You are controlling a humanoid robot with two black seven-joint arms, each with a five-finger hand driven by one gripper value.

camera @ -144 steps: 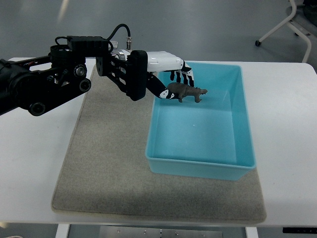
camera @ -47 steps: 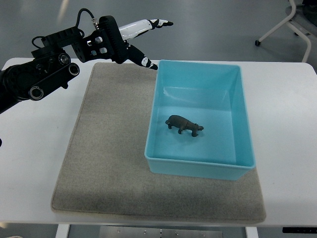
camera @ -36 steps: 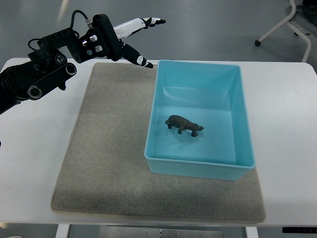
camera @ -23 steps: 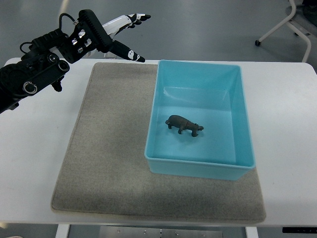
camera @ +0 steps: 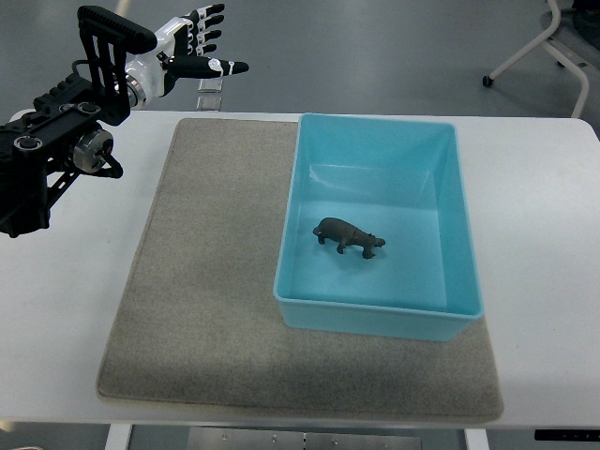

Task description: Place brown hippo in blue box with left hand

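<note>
Nearest my camera lay the grey felt mat (camera: 202, 309), spread over the white table (camera: 544, 281) as a work surface, with its near edge close to the table's front. The blue box (camera: 379, 317) sat on the mat's right half, its near wall toward me and its open top fully in view, so I could check the contents without any guesswork. The brown hippo (camera: 349, 234) stood on its feet on the box floor, roughly central and a little toward the left wall, touching none of the sides. I judged the placement done, since the toy rested inside with nothing holding it.

Farther off, at the upper left, I had the left hand (camera: 187, 49) raised beyond the table's far edge, well apart from the box. Its fingers (camera: 208, 36) were spread and extended, gripping nothing, which suited an arm still moving out of the way so the box stayed unobstructed. The right arm did not show. Beyond the table, at the top right corner, a chair base (camera: 548, 42) stood on the grey floor.
</note>
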